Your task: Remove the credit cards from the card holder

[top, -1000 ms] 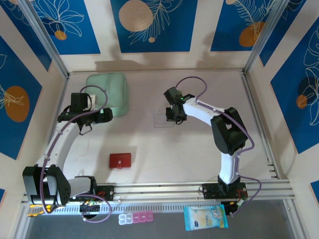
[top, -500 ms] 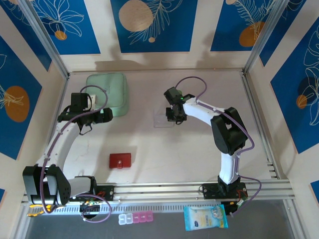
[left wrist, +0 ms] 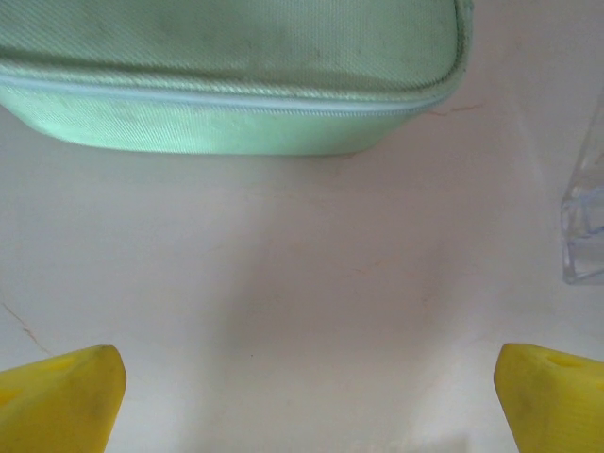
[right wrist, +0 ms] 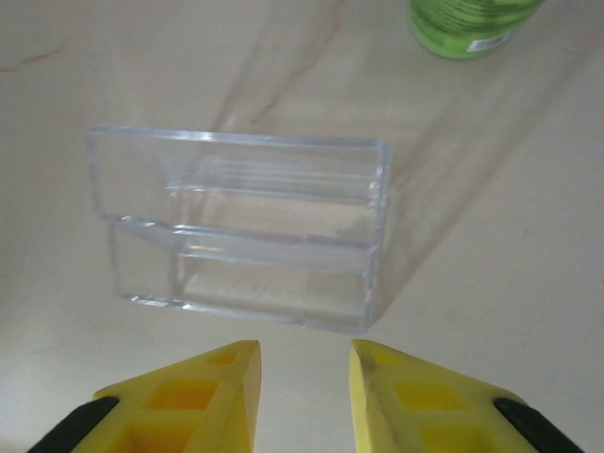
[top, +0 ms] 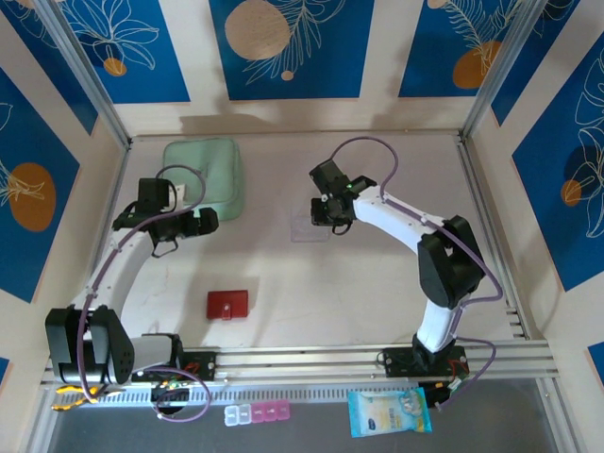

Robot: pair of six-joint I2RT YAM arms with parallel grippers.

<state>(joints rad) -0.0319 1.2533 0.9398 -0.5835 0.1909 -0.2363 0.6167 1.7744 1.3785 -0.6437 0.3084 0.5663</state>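
Red wallet (top: 227, 304) lies folded on the surface (top: 311, 283), near-left of centre, well apart from both arms. Right tool (right wrist: 304, 354), tips narrowly parted and empty, hovers just near a clear stand (right wrist: 241, 236), likely meant for the cards. Left tool (left wrist: 309, 363) is spread wide beside a green pouch (left wrist: 226, 75).

- The left arm (top: 118, 264) is arching forward, with the left gripper (left wrist: 302, 396) holding its fingers wide apart.
- The right arm (top: 396, 219) is bending leftward, with the right gripper (right wrist: 302, 387) pointing down, fingers showing a narrow gap.
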